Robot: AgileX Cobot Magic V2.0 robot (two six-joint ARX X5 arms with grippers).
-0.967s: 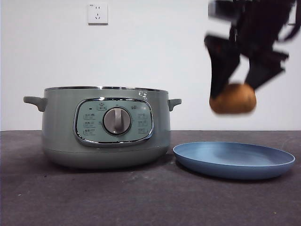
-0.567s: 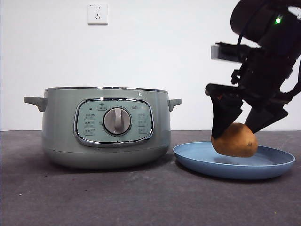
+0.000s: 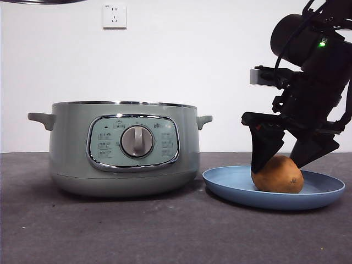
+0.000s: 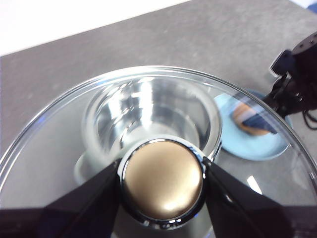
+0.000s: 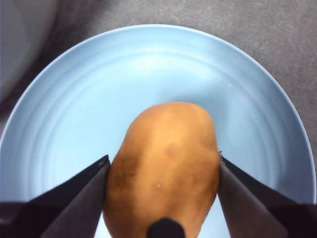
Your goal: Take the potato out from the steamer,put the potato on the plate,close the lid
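Note:
The golden-brown potato point(image 3: 278, 175) point(image 5: 166, 163) rests on the light-blue plate point(image 3: 231, 184) point(image 5: 148, 64), to the right of the steamer. My right gripper point(image 3: 279, 168) point(image 5: 163, 158) reaches down over the plate, its jaws against both sides of the potato. The sage-green steamer point(image 3: 124, 148) stands open at left. My left gripper point(image 4: 162, 181) is shut on the knob of the glass lid point(image 4: 59, 144) and holds it high above the steamer. Only the lid's rim point(image 3: 38, 1) shows at the front view's top left. The steamer's empty inside point(image 4: 148, 114) shows through the glass.
A white wall socket point(image 3: 114, 15) is on the wall behind the steamer. The dark grey table point(image 3: 165, 231) runs in front of the steamer and plate. The left wrist view also shows the plate point(image 4: 257, 146) and the right arm point(image 4: 297, 79) beyond the lid.
My right gripper has come down with the potato from well above the plate until the potato sits on it. The lid's rim now shows at the top left corner.

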